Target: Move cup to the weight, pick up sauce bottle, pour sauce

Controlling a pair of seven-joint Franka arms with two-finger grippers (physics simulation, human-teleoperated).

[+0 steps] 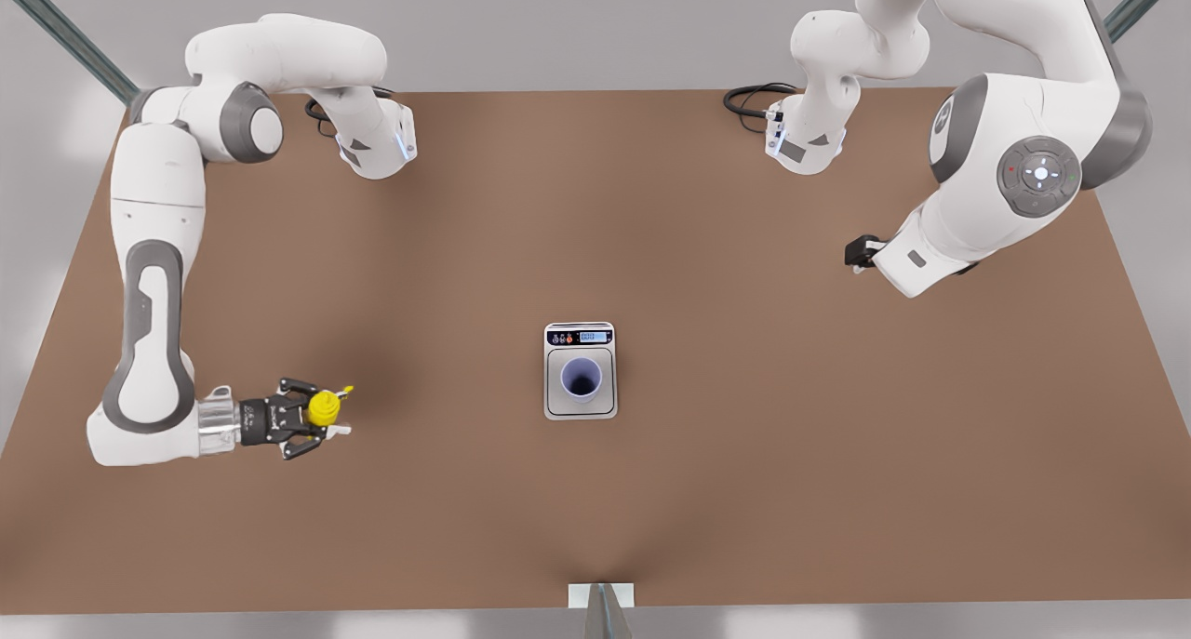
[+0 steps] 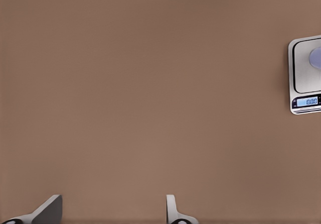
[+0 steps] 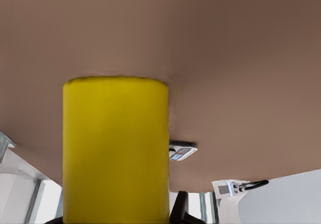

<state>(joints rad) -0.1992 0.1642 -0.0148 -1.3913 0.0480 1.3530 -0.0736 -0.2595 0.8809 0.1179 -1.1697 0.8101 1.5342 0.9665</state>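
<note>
The yellow sauce bottle [image 1: 324,407] is being pinched upright by the right gripper [image 1: 312,421] near the table's [image 1: 744,490] edge on the front view's left. The lavender cup [image 1: 582,379] is sitting on the silver scale [image 1: 581,406] mid-table, well apart. The left gripper [image 1: 861,251] is being held high, fingers [image 2: 173,211] spread.
</note>
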